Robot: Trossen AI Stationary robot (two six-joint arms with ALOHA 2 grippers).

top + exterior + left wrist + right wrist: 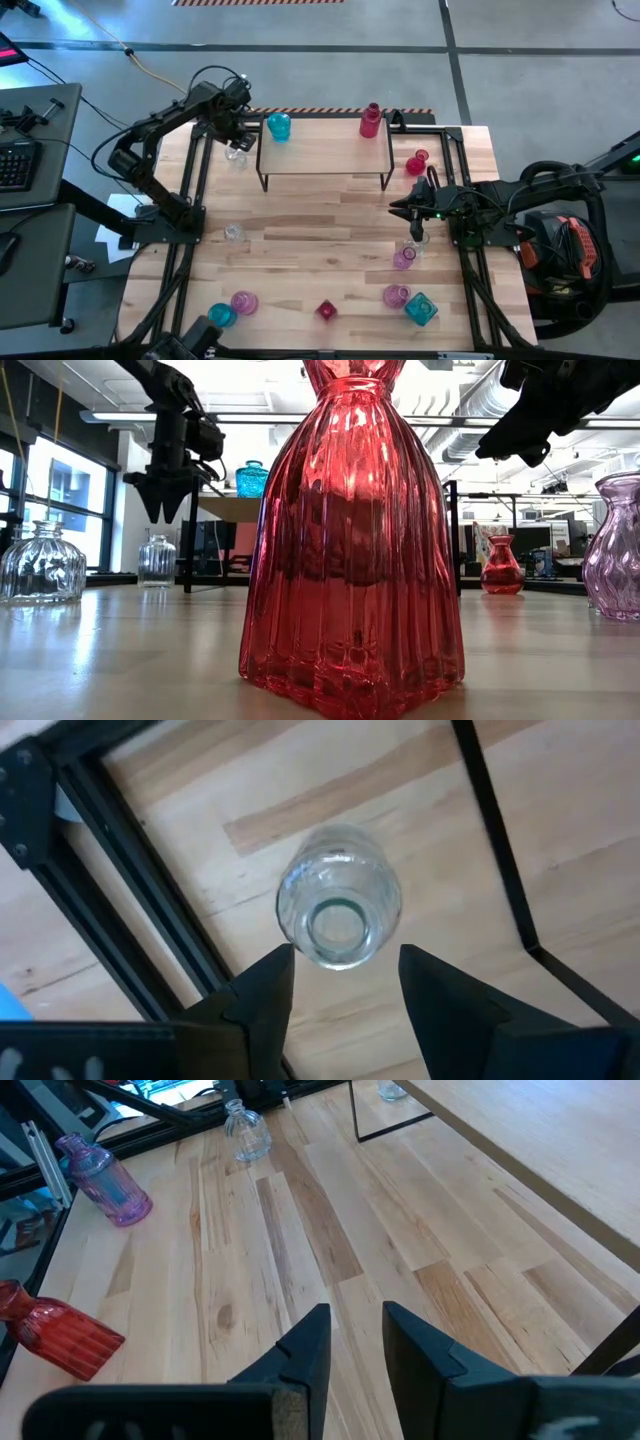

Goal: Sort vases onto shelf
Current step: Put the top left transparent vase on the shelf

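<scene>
Nearest in the low view we see a ribbed red glass vase (352, 540) flaring to a wide base on the tabletop (320, 260). Farther along, the right end effector (355, 1342) hangs over open planks, fingers slightly apart and empty. At the far left edge, the left end effector (343, 982) hovers with fingers spread above a clear vase (338, 910) just beside the shelf (325, 150), which bears a teal vase (279, 126) and a red bottle vase (371, 120).
</scene>
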